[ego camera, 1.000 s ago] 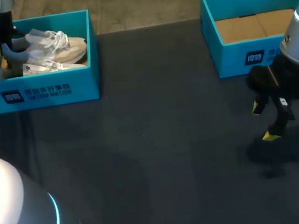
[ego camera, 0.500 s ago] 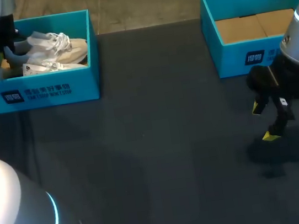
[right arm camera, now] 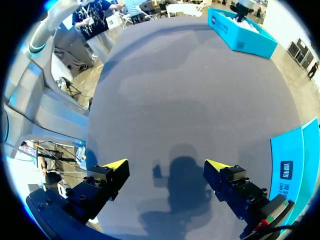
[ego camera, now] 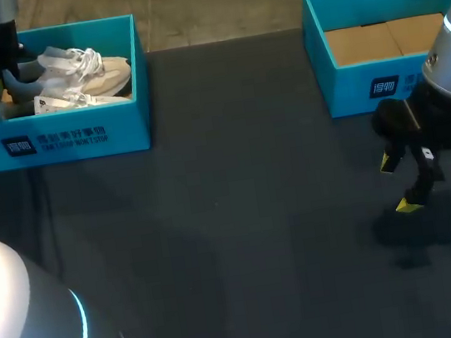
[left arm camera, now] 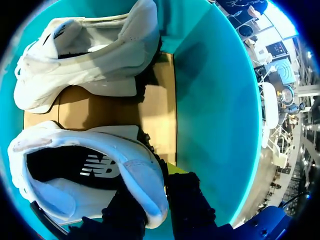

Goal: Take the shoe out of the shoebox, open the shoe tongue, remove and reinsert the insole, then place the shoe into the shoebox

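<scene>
The left teal shoebox [ego camera: 78,135] at the table's far left holds two white shoes. My left gripper [ego camera: 3,70] reaches down into its left end. In the left wrist view the gripper [left arm camera: 157,185] is shut on the heel collar of the nearer shoe [left arm camera: 90,170], one finger inside the opening and one outside. The second shoe [left arm camera: 85,60] lies ahead of it on the box's cardboard floor. My right gripper [ego camera: 396,184] hangs open over the bare table at the right, far from the shoes, with nothing between its fingers [right arm camera: 116,165].
A second teal box [ego camera: 365,86] with a cardboard floor stands at the far right, just behind my right gripper; its corner [right arm camera: 295,165] shows beside that gripper. The dark table [ego camera: 241,217] stretches between the two boxes.
My left gripper has stayed at about the same height at the box's left end. The right arm has not moved.
</scene>
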{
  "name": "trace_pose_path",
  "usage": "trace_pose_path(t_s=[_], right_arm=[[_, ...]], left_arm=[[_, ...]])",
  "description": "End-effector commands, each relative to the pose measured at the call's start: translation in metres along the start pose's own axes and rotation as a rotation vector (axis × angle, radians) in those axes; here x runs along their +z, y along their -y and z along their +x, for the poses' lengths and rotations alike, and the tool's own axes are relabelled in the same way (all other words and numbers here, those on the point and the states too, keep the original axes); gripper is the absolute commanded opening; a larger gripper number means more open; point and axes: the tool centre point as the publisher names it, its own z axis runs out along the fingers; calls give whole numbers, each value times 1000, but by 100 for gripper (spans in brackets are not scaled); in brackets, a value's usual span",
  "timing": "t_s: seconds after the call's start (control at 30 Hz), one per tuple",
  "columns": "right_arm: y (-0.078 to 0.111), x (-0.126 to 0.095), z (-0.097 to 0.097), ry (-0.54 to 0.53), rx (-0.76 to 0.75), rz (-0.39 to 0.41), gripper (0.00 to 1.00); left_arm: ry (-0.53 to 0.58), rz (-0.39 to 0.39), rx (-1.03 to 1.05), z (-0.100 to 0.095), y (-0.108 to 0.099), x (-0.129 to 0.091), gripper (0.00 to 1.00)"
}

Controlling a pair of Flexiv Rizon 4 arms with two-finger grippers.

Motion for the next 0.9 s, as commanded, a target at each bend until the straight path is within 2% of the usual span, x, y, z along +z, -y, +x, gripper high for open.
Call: trace_pose_path(t_s=[0.03, 0.1, 0.17, 0.3, 0.53, 0.67, 0.9], right_arm=[[0, 1, 0, 0, 1, 2, 100], [0, 1, 0, 0, 1, 2, 100], [0, 1, 0, 0, 1, 2, 100], [0, 1, 0, 0, 1, 2, 100], [0, 1, 0, 0, 1, 2, 100], [0, 1, 0, 0, 1, 2, 100], [0, 1, 0, 0, 1, 2, 100]], left_arm=[[1, 9, -8, -1, -5, 0, 33], [5, 11, -8, -1, -6, 0, 40], [16, 12, -7, 0, -8, -1, 40], [39, 7, -11, 1, -10, -7, 48], [98, -10, -5, -1, -11, -22, 87], [148, -19, -3, -3, -8, -38, 98], [188, -52, -2, -6, 1, -61, 100]])
